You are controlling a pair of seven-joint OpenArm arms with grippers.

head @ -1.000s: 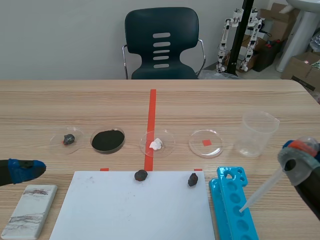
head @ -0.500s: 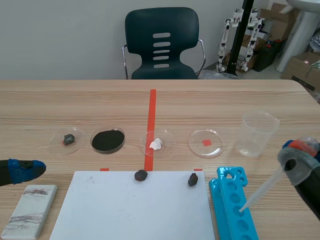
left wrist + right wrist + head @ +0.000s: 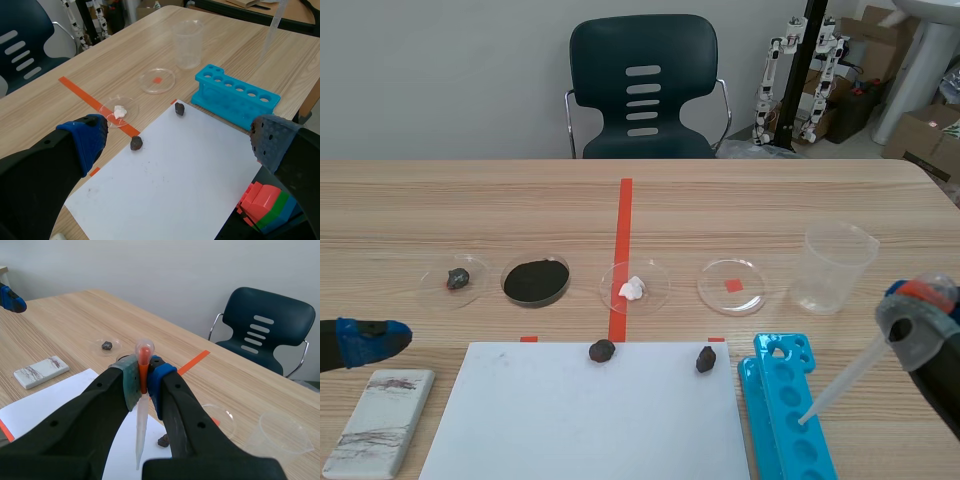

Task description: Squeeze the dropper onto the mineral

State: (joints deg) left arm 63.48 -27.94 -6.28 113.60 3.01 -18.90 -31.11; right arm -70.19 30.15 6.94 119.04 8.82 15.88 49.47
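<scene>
My right gripper (image 3: 918,322) at the table's right edge is shut on a clear dropper (image 3: 845,382) with an orange-red band. Its tip slants down over the blue tube rack (image 3: 785,420). In the right wrist view the dropper (image 3: 142,425) is pinched between the pads of the gripper (image 3: 143,380). Two dark mineral lumps (image 3: 602,350) (image 3: 706,359) lie on the far edge of the white sheet (image 3: 580,420). A white mineral (image 3: 633,288) sits in a petri dish. My left gripper (image 3: 365,340) hovers open at the left edge, wide apart in its own view (image 3: 175,142).
Along the table's middle stand a dish with a dark stone (image 3: 458,278), a dish of black powder (image 3: 535,281), a bare dish (image 3: 731,286) and a clear beaker (image 3: 835,268). A white streak tile (image 3: 380,420) lies front left. A chair (image 3: 642,85) stands behind the table.
</scene>
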